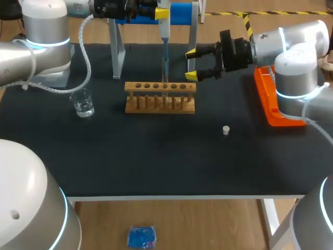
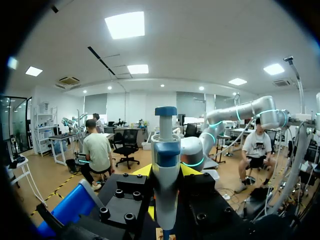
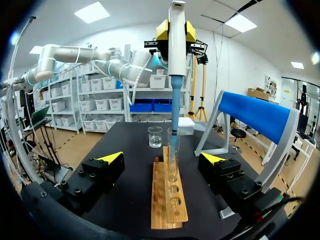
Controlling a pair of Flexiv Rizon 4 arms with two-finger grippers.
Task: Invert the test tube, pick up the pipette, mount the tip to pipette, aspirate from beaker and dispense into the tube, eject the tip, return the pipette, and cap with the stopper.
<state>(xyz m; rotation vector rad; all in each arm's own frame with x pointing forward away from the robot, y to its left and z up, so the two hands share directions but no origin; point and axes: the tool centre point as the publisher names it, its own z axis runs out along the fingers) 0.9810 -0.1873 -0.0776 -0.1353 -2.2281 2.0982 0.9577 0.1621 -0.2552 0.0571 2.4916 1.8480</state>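
The stopper (image 1: pixel 226 130) waits near, right of centre, ready for capping. Behind it the rack (image 1: pixel 160 99) holds the test tube (image 3: pixel 173 155) upright; contents unclear. To the left, the beaker (image 1: pixel 83 103) has a little clear liquid. My right gripper (image 1: pixel 191 64) gapes empty by the rack's right end. Farther back, my left gripper (image 3: pixel 175 31) clamps the pipette (image 1: pixel 164 39), pointing down into the tube, dispensing I'd say

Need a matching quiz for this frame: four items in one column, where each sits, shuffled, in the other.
1 pipette
2 beaker
3 stopper
4 right tool

A lying loose, front-right of the rack
B open, near the rack's right end
C held upright over the rack
D standing left of the rack

Pairs: 1-C, 2-D, 3-A, 4-B.
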